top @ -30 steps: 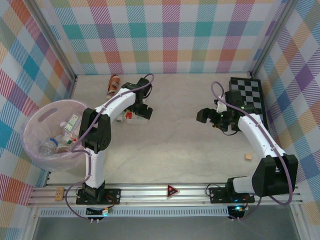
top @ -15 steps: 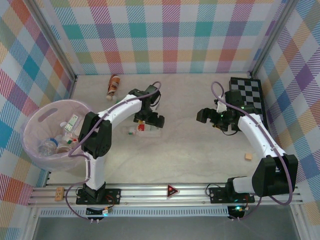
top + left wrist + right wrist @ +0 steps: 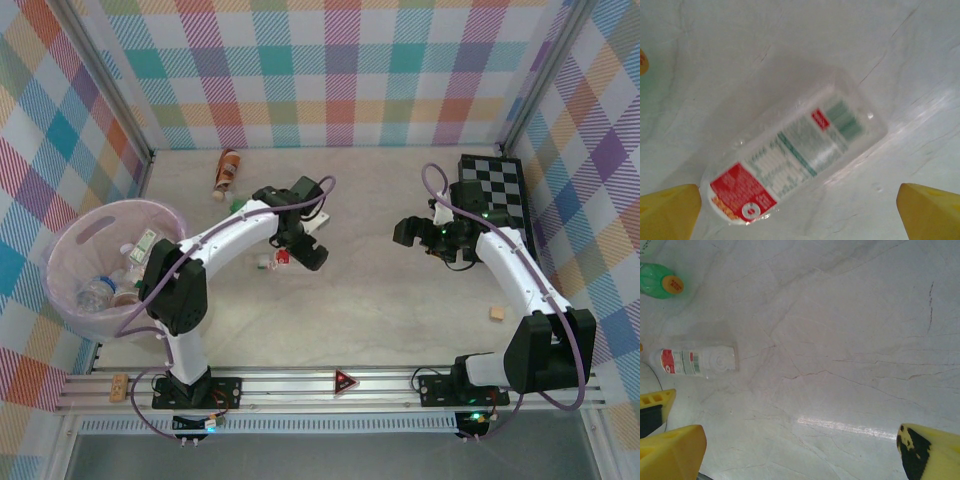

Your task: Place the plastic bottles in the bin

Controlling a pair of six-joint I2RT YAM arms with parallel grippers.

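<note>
Near the middle of the table (image 3: 380, 310), the left gripper (image 3: 800, 212) hangs spread wide over a clear bottle (image 3: 800, 150) lying on its side, while the right gripper (image 3: 800, 450) is spread too.

Left arm (image 3: 225, 235) is extended forward and angled right, left gripper (image 3: 298, 250) pointed down, jaws spread wide, nothing gripped. Right arm (image 3: 510, 265) is folded inward to the left, right gripper (image 3: 408, 232) likewise held wide open and empty.

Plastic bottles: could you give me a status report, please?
Left gripper jaws open, above clear bottle lying flat. Right gripper jaws open, empty. Bin holds some bottles; green bottle, brown bottle outside. Nothing blocking.
</note>
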